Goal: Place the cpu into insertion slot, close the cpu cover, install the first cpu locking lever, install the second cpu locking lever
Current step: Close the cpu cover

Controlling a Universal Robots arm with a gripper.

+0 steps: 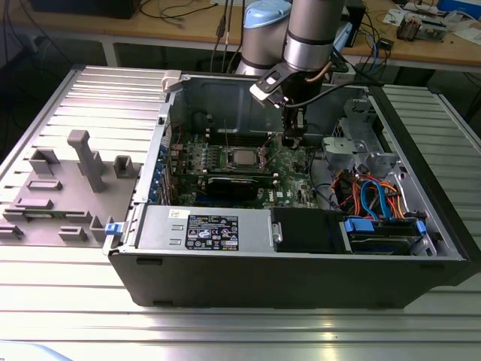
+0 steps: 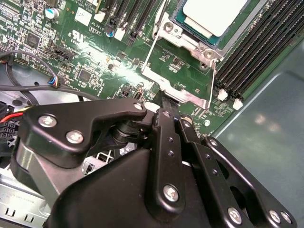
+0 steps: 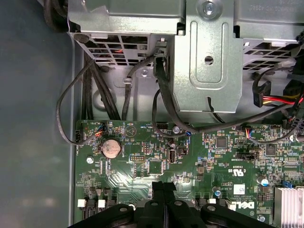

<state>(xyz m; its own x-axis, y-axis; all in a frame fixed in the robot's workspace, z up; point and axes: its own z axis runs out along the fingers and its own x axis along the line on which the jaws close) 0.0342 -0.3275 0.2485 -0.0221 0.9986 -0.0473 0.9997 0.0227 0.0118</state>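
the arm [image 1: 312, 34] comes down steeply from the back edge of the table [image 1: 225, 331] into an open computer case [image 1: 301, 278], its wrist bent so the gripper [image 1: 291, 139] points down at the green circuit board [image 1: 297, 169] on the case floor. the table is ribbed grey metal; the case lies on its side across the middle of it, and a grey plastic jig [image 1: 68, 188] sits near the edge at the exterior view's left. behind the table stands a wooden workbench [image 1: 150, 30] strewn with cables. inside the case, a metal drive cage [image 3: 204, 61] with black cables stands at one edge of the board.

in both wrist views the gripper [image 3: 164, 186] [image 2: 167, 102] has its two black fingers [image 3: 157, 187] pressed together, with nothing visible between them. the tips hang low over the board, just beside the metal edge of the socket [image 2: 192, 45]; whether they touch it i cannot tell. the chip [image 2: 213, 16] lies flat in the socket near the middle of the board, silver top up. a thin wire lever [image 2: 151, 45] runs along one side of the socket.
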